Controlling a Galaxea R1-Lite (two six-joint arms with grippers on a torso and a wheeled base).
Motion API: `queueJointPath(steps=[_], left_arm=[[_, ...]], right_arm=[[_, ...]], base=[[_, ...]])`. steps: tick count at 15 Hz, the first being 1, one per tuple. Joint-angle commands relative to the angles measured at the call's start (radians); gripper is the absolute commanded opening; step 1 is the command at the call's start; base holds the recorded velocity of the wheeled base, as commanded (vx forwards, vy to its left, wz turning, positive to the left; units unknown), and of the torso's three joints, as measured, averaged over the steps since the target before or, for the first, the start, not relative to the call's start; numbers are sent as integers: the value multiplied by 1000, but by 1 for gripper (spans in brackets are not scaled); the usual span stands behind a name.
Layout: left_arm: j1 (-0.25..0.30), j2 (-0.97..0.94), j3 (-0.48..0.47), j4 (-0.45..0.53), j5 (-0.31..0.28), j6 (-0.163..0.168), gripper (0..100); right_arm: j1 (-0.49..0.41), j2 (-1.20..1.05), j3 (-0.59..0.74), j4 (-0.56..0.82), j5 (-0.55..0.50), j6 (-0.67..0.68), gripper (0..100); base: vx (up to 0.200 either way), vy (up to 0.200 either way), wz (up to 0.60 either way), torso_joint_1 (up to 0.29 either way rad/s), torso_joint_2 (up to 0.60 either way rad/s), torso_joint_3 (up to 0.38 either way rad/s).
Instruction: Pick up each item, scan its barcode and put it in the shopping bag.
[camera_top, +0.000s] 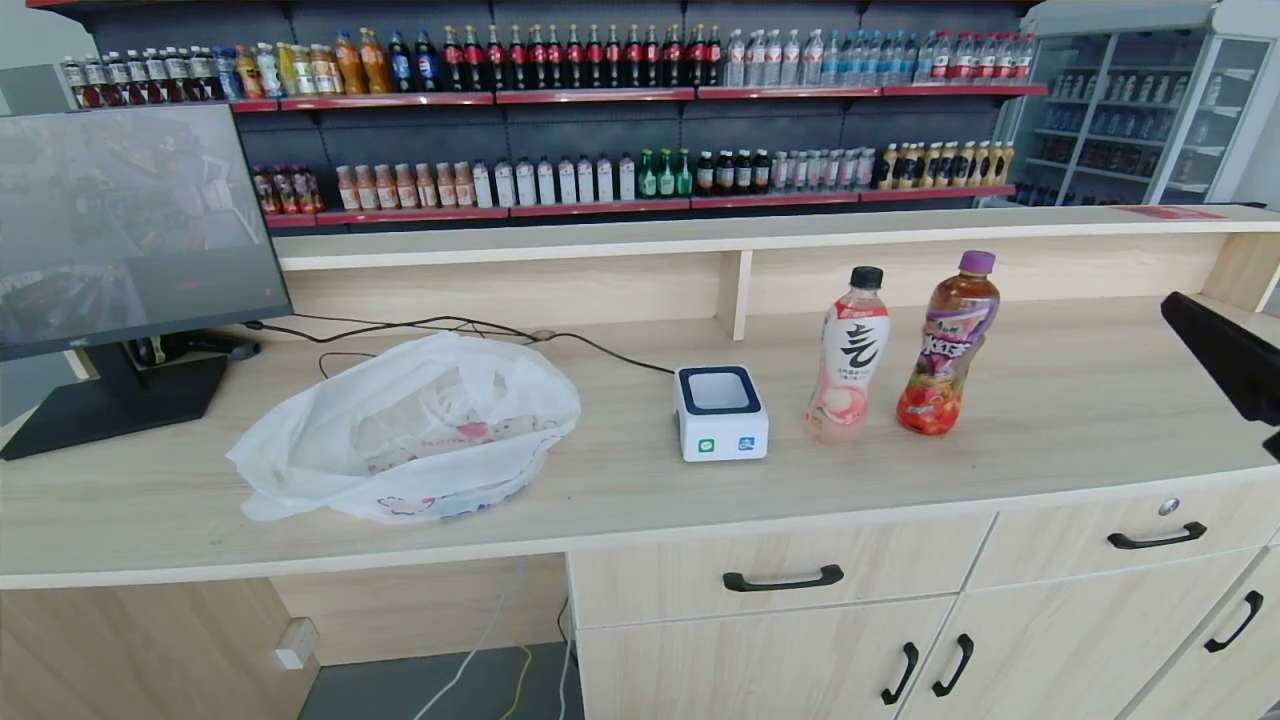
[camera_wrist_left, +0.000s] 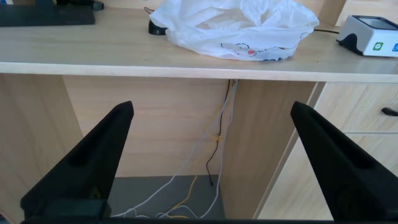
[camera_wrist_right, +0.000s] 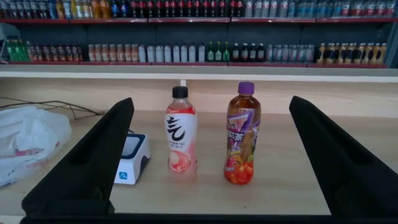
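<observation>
Black-capped pink-white plastic bottle (camera_top: 848, 355) and purple-capped red-labelled plastic bottle (camera_top: 948, 345) upright on pale wooden counter (camera_top: 1080, 400), white square scanner (camera_top: 720, 412) between them and crumpled white plastic shopping bag (camera_top: 410, 430), apparently ordered for scanning; right gripper (camera_wrist_right: 211, 102) facing bottles, left gripper (camera_wrist_left: 212, 106) below counter edge, both spread wide, empty.

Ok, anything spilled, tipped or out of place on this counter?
Nothing stands out. The pink black-capped plastic bottle and the purple-capped reddish bottle stand upright, side by side on the pale wooden counter; the white square scanner box sits flat beside them; the white plastic shopping bag lies slumped nearby.
</observation>
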Motion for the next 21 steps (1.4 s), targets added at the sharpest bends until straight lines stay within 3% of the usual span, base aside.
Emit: queueJointPath(steps=[1,4,8,21], left_arm=[[0,0,0,0,0,0,100],[0,0,0,0,0,0,100],[0,0,0,0,0,0,100],[0,0,0,0,0,-2,100]], right_arm=[[55,293,-57,-179,0,-1,100],[148,431,-92,-310,-1,-14,100],[165,530,-80,-433,-27,-20,100],[165,699,-111,-445,-30,-6,100]], base=[[0,0,0,0,0,0],[0,0,0,0,0,0],[0,0,0,0,0,0],[0,0,0,0,0,0]])
